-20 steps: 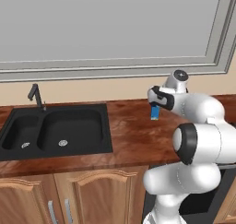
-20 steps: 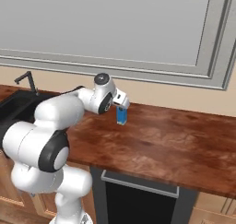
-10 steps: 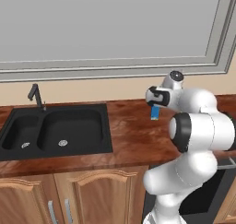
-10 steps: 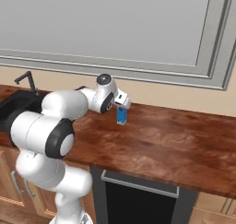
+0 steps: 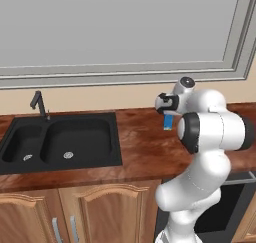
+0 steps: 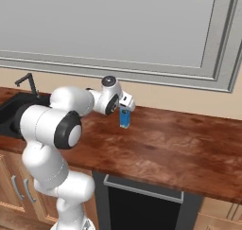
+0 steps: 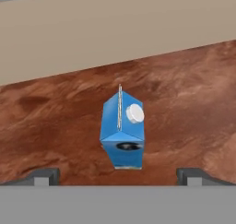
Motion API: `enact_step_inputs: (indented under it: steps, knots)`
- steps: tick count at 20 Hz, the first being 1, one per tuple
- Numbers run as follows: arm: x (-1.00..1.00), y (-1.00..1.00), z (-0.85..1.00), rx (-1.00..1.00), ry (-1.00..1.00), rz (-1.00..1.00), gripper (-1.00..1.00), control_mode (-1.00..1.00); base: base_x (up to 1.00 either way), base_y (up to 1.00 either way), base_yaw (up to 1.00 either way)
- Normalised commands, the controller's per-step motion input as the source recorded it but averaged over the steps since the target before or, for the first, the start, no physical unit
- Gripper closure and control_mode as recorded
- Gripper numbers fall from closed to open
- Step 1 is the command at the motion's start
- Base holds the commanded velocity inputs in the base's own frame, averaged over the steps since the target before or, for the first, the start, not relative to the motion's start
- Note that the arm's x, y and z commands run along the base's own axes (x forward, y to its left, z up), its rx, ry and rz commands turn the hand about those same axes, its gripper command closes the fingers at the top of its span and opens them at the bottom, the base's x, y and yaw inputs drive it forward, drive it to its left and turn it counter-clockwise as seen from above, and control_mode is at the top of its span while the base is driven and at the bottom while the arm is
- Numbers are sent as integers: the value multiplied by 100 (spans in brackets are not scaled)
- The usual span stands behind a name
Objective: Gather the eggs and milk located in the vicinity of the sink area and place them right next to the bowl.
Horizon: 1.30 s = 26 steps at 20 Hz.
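The milk [image 7: 123,131], a small blue carton with a white cap, stands upright on the brown wooden counter [image 7: 55,121] near the back wall. It also shows as the milk [image 5: 168,122] and the milk [image 6: 125,118] just below my hand. My gripper [image 7: 117,177] hovers over it, open, its fingertips [image 7: 44,176] spread wide on either side and not touching the carton. The gripper [image 5: 165,106] hangs close above the carton top. The black double-basin sink [image 5: 60,142] with its dark faucet [image 5: 38,103] lies to the left. The eggs and the bowl are out of view.
A beige wall and a grey window frame [image 6: 142,66] run right behind the carton. The counter's front edge [image 6: 156,179] has a dark appliance [image 6: 142,205] under it, with wooden cabinet doors [image 5: 95,217] under the sink. Bare counter stretches right of the carton.
My arm's elbow has swung upward and farther from the cameras. The hand has stayed over the milk, and the carton has not moved.
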Motion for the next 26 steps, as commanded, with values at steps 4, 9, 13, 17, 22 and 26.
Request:
enact_step_inputs:
  steps: [4,9,13,17,22,26]
  knots:
    - [24,-8,-12,0,0,0,-100,-100,0,0,0]
    - [18,-3,-17,0,1,0,-100,-100,0,0,0]
    - [18,-3,-14,0,0,0,-100,-100,0,0,0]
    - [21,-3,-11,0,0,0,-100,-100,0,0,0]
    - [16,-4,-11,0,0,0,-100,-100,0,0,0]
    - [14,-5,-16,0,0,0,-100,-100,0,0,0]
